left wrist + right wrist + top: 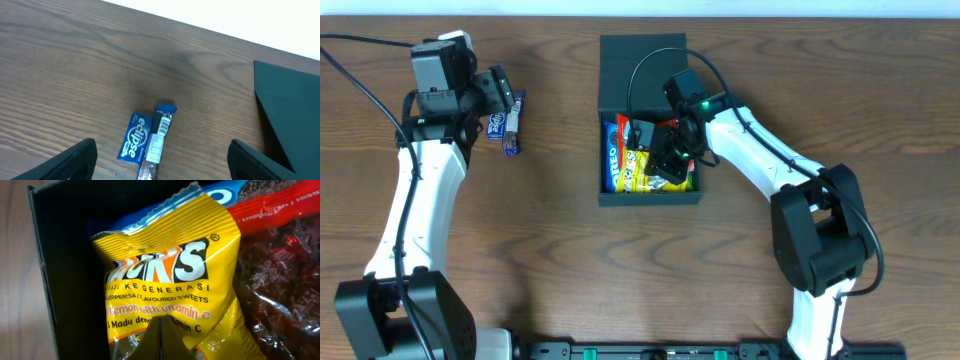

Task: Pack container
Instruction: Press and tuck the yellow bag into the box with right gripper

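Observation:
The container (642, 70) is a dark box with its flap lid open toward the back; it also shows in the left wrist view (290, 110) and the right wrist view (65, 280). My right gripper (670, 160) (161, 335) is down inside it, shut on a yellow sweets packet (165, 270) (638, 172). A blue cookie packet (220, 195) and a red packet (270, 210) lie under it. My left gripper (510, 95) (162, 160) is open above a blue Eclipse gum pack (135, 137) and a brown bar (157, 145) on the table.
A dark red crinkly bag (280, 280) fills the box's right side. The gum and bar (510, 125) lie left of the box on the wooden table (560, 260). The table's far edge (210, 20) is close behind them.

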### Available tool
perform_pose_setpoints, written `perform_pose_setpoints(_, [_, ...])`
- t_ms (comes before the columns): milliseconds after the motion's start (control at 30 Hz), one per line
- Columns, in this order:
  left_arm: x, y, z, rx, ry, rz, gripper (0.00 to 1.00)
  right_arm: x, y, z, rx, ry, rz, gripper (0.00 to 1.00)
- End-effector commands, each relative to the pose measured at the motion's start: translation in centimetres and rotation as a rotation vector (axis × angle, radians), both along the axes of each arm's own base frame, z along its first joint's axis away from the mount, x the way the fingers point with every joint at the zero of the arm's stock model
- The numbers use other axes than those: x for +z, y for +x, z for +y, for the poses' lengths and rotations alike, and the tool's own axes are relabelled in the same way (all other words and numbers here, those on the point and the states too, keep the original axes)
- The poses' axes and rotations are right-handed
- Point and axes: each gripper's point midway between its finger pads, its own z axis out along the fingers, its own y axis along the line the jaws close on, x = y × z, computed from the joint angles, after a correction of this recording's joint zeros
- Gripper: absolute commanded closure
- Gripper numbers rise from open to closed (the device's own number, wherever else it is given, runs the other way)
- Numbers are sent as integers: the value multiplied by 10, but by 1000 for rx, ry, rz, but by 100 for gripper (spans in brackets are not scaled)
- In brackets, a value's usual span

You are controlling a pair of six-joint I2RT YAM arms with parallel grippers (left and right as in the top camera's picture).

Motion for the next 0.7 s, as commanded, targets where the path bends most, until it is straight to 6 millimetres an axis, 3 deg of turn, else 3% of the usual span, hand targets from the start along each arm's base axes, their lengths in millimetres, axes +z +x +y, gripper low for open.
perform_pose_setpoints(0, [18, 3, 3, -2, 19, -42, 16, 5, -1, 3, -28, -9, 10, 99])
perform_pose_setpoints(200, [18, 3, 3, -3, 19, -42, 15, 65, 13, 8, -36, 69, -137, 99])
perform_pose_setpoints(300, [18, 3, 3, -3, 19, -42, 15, 80, 22, 13, -36, 104, -201, 99])
perform_pose_setpoints(400, [18, 3, 3, -3, 19, -42, 16, 67, 23, 16, -32, 100, -187, 99])
perform_pose_setpoints(667, [18, 3, 3, -2, 19, -42, 16, 6, 20, 24, -21, 72, -66, 99])
